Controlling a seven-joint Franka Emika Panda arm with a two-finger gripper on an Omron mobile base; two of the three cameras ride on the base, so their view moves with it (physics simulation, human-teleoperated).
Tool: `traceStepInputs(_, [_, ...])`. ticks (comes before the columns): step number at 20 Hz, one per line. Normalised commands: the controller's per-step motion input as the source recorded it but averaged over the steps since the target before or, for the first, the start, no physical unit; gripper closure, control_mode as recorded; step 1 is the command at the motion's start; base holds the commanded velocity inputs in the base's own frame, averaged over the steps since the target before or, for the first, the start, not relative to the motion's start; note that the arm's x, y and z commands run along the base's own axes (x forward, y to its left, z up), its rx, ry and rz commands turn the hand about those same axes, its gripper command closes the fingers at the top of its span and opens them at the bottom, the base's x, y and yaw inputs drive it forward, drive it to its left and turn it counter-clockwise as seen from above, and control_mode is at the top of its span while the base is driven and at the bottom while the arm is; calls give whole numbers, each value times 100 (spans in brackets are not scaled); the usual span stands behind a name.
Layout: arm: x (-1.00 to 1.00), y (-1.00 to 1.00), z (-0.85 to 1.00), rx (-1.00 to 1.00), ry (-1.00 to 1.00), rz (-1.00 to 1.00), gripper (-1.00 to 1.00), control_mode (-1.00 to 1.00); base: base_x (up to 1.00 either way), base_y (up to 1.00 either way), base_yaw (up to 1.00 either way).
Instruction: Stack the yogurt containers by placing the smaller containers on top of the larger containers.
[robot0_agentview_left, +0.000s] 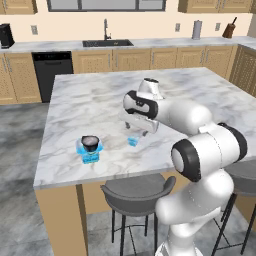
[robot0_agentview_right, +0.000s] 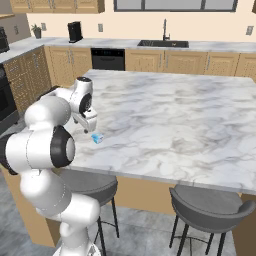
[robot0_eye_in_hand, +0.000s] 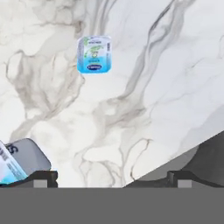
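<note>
Already done, by my judgement: black cup (robot0_agentview_left: 90, 143) sits atop big blue tub (robot0_agentview_left: 90, 152). Left: tiny blue cup (robot0_eye_in_hand: 94, 54) alone on marble counter (robot0_agentview_left: 95, 100), at 12 o'clock in hand view. My claw (robot0_eye_in_hand: 111, 177) hovers above, fingers apart, empty.

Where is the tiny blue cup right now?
The tiny blue cup sits alone on the marble counter just under the open gripper, right of the black cup stacked on the blue tub.

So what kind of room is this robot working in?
A home kitchen, by the look of it, computer-rendered: a marble island counter with bar stools, a sink along the back wall and a black dishwasher.
</note>
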Motion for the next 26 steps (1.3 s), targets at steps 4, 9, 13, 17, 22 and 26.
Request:
traceStepInputs(4, [18,-33,-27,-8,0,1,-100,-100,0,0,0])
traceStepInputs(9, [5,-16,-20,-4,-2,6,-100,-100,0,0,0])
traceStepInputs(13, [3,-4,-19,0,-8,1,-100,-100,0,0,0])
traceStepInputs(17, [0,-9,-23,0,-17,0,-100,-100,0,0,0])
traceStepInputs(22, [2,-3,-23,-3,-15,2,-100,-100,0,0,0])
traceStepInputs(26, [14,0,-17,-3,-6,6,-100,-100,0,0,0])
